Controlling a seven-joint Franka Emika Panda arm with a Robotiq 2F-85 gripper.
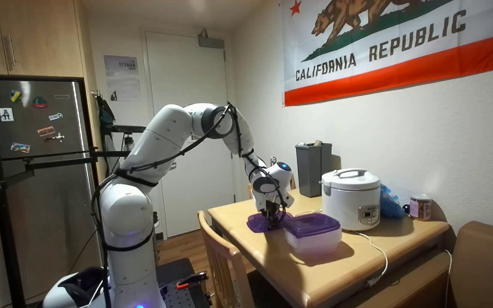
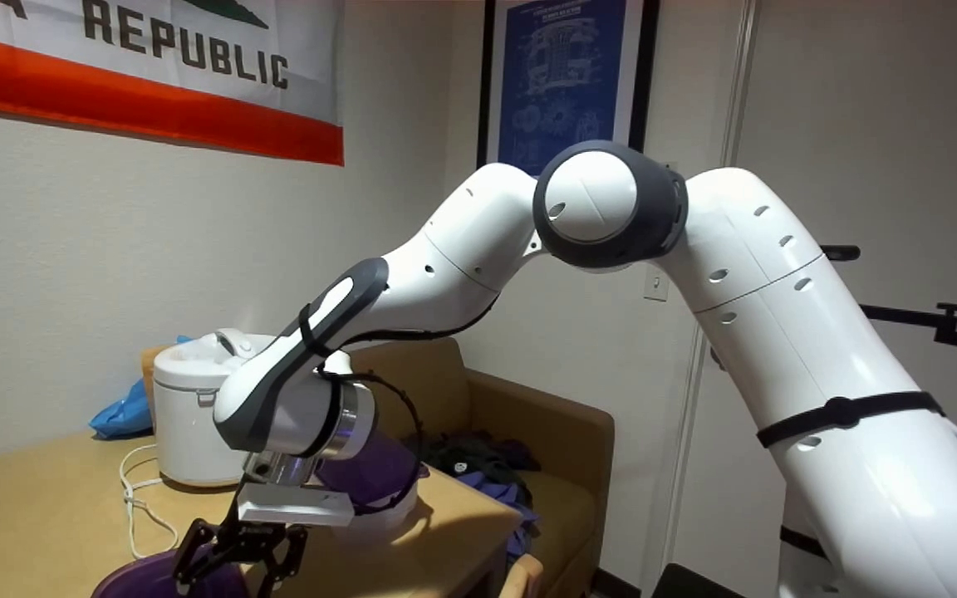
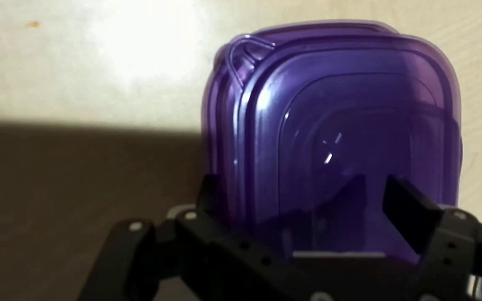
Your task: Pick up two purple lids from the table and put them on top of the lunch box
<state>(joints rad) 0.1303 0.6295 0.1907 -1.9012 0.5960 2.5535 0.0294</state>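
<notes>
Claw (image 3: 301, 186) gapes wide, low in the wrist view, part-hiding the lids (image 3: 341, 121); lids (image 2: 138, 580) cropped lower left in an exterior view.

A flag (image 1: 396, 53) hangs on the pale wall (image 1: 400, 141); cabinets (image 1: 45, 38) surmount the refrigerator (image 1: 54, 205); brown flooring (image 1: 181, 248) lies before the door (image 1: 191, 77).
</notes>
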